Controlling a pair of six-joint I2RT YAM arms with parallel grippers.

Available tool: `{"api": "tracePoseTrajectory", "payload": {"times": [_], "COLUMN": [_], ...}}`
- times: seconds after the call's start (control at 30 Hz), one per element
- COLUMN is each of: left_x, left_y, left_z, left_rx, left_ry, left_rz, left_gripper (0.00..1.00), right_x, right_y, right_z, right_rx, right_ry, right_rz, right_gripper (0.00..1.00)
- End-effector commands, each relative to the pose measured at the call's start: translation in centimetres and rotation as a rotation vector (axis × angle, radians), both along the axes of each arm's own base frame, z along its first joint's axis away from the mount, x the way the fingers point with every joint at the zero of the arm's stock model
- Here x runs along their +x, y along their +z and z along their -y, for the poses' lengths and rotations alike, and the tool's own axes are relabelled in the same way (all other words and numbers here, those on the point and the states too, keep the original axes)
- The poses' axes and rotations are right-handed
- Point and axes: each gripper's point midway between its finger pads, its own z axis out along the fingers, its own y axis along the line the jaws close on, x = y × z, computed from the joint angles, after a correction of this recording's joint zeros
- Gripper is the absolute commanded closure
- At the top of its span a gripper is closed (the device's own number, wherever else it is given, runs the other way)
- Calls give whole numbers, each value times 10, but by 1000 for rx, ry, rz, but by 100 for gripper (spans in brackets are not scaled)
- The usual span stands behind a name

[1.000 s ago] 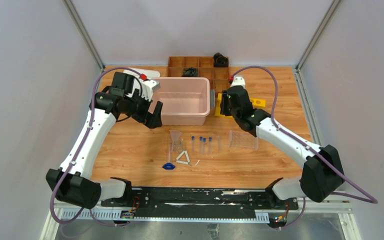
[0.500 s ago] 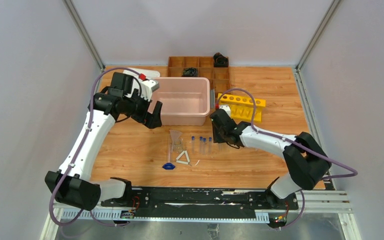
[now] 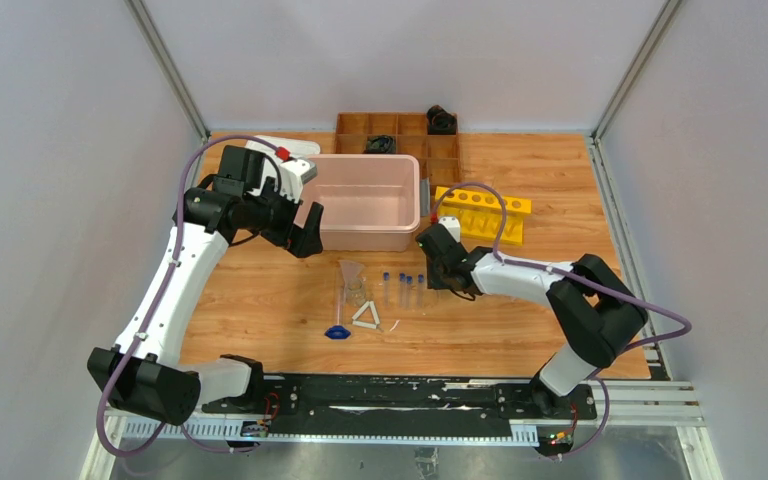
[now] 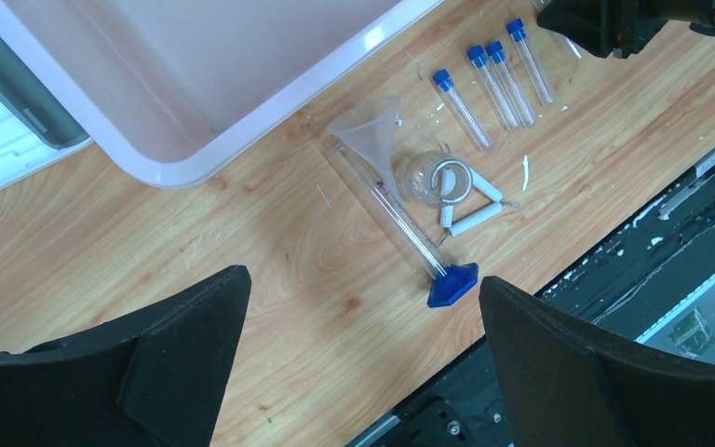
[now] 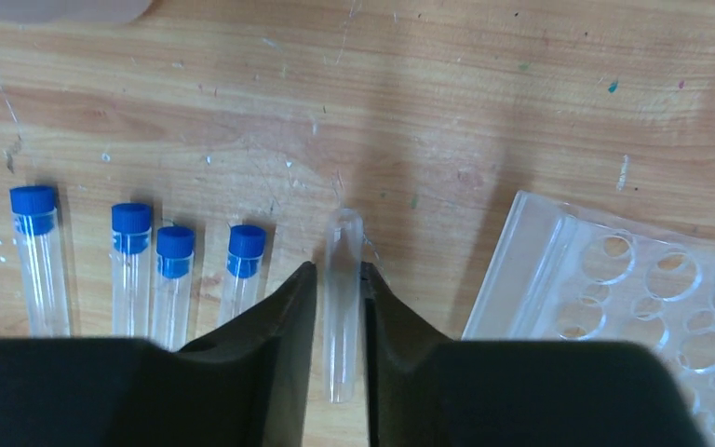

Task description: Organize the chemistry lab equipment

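Between blue-capped tubes [image 5: 175, 270] and clear rack [image 5: 614, 289], right jaws straddle a capless tube [image 5: 343, 261].

Left end effector [image 4: 361, 284]: I see my fingers spread wide over the worktop [image 4: 270, 307].
Blue piece [image 4: 452, 284]: just inside my right finger.
White triangle [image 4: 470, 200]: just ahead of it.
Funnel [image 4: 368, 130]: further ahead, lying down.
Blue-capped tubes [image 4: 489, 79]: four, far ahead-right.
Pink bin [image 4: 195, 158]: ahead-left.

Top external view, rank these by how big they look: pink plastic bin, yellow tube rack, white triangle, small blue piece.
1. the pink plastic bin
2. the yellow tube rack
3. the white triangle
4. the small blue piece
The last two look close in size, so their order is less sure.
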Motion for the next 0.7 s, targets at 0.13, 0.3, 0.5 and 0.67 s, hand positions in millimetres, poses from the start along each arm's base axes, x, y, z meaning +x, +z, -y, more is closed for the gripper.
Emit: {"api": "tracePoseTrajectory", "payload": {"times": [0.13,0.3,0.5,0.67], "left_x": [3,2,-2,-4], "left_y": [21,25,32,39], "left_z": [1,3,9,12], "left_rx": [-16,-27,-62,-84], "left_ry": [8,-2,-25,-41], "left_rz": [69,76,84,97], "left_gripper": [0,0,0,0], "right_x": [-12,-11,-16,-26], "right_y": [-14,16,80,135], "right_z": [14,15,9,9], "right_rx": [-22,49,197,344], "right_ry": [-42,-53,-30,-30], "right_rz": [-40,7,109,200], "right_gripper": [88,100,100,100]}}
